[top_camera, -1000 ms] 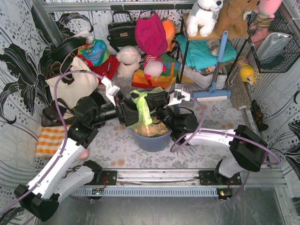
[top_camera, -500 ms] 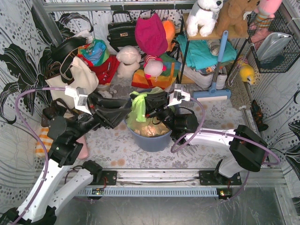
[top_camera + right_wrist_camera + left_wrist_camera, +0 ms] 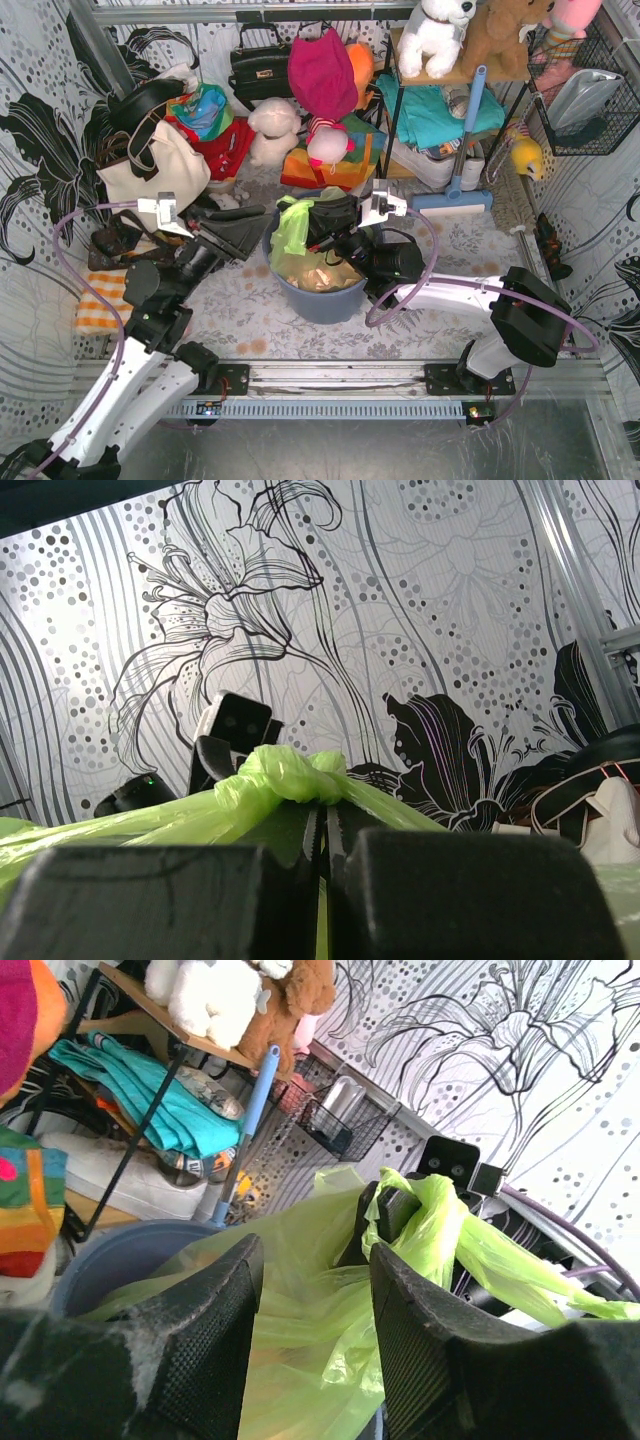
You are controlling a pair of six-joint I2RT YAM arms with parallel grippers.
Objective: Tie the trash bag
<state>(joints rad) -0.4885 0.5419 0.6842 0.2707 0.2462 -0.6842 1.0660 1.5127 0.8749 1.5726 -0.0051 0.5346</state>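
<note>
With your right gripper (image 3: 322, 842) pinching the trash bag (image 3: 288, 232) just behind the knot (image 3: 300, 775), bag seated in the blue-grey bin (image 3: 325, 300), close the spread, empty left gripper (image 3: 315, 1295) on the loose plastic ahead of its jaws and pull the 2 ends apart evenly.

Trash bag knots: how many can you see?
1: a knot in the trash bag, just past the right gripper that pinches it, seen by the right wrist camera. Others may be hidden.
</note>
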